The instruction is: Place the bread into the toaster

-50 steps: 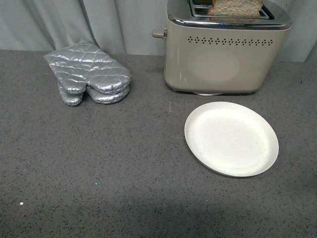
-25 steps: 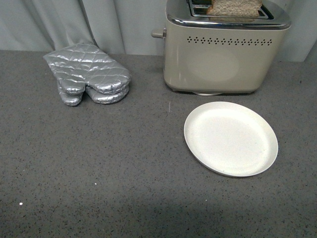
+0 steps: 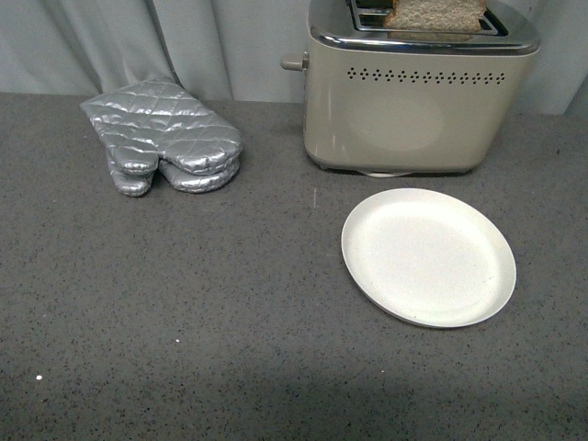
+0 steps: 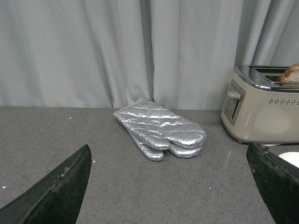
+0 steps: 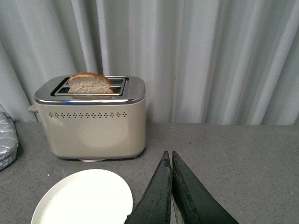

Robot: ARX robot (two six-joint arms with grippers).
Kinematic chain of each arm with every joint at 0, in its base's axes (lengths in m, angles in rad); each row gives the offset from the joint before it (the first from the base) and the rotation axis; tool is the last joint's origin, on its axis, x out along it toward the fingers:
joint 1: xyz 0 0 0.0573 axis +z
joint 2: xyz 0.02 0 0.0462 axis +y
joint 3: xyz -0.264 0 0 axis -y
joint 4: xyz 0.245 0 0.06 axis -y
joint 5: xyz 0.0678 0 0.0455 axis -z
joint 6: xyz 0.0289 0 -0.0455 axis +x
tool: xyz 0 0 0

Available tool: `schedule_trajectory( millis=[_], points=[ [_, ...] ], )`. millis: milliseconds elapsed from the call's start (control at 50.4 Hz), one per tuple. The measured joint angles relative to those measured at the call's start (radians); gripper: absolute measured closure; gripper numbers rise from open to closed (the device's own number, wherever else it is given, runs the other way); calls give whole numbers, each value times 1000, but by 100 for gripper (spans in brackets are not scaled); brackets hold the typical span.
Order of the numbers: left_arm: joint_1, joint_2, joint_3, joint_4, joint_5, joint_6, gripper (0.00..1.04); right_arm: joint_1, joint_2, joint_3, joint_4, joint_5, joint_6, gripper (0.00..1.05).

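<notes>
We see the bread [image 3: 435, 15] standing upright in the front slot of the toaster [image 3: 418, 106], its rounded top protruding above the chrome top plate. The toaster sits at the rear of the grey countertop [image 3: 202, 303], against a pale curtain [image 4: 117, 51]. Its lever knob [image 3: 293, 62] projects from the side facing the silver quilted oven mitts [image 3: 163, 136], which lie well apart from it. A round white plate [image 3: 428, 257] lies bare just in front of the toaster. In its wrist view, we observe the left gripper [image 4: 170, 186] with jaws spread wide, holding nothing. In the right wrist view, the right gripper [image 5: 170, 161] has its jaws pressed together with nothing between them.
</notes>
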Motion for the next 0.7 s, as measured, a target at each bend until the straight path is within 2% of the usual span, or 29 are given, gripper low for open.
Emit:
schedule_trajectory(
  millis=[477,576,695],
  points=[
    [0,0,0,0,0,0,7,0,-158,0,-158,0,0,104],
    [0,0,0,0,0,0,7,0,-304,1,-331,-1,0,104],
    [0,0,0,0,0,0,7,0,-330,1,-336,0,0,104]
  ],
)
